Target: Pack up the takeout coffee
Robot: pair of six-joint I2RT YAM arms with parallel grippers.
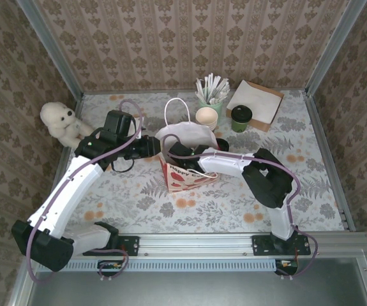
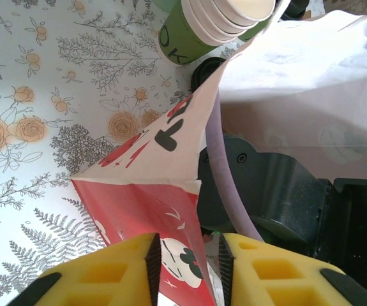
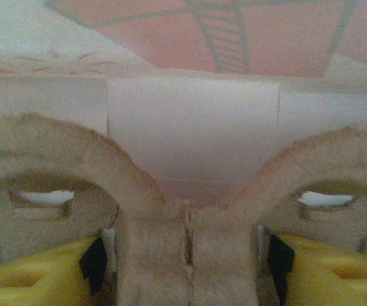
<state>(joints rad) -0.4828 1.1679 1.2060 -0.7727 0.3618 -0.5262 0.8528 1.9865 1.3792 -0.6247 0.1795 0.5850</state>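
The takeout coffee, a dark green cup with a black lid, stands at the back right, apart from both grippers. The red-and-white paper bag stands upright in the middle. My left gripper is at the bag's left rim. In the left wrist view the bag's folded edge lies between its open jaws, with a sliver of gap at the right pad. My right arm reaches into the bag. There my right gripper stands open around the centre post of a brown pulp cup carrier.
Behind the bag stand stacked cream cups and a pale green cup of white sticks. A napkin box sits at the back right and a white plush bear at the left. Walls enclose the floral table.
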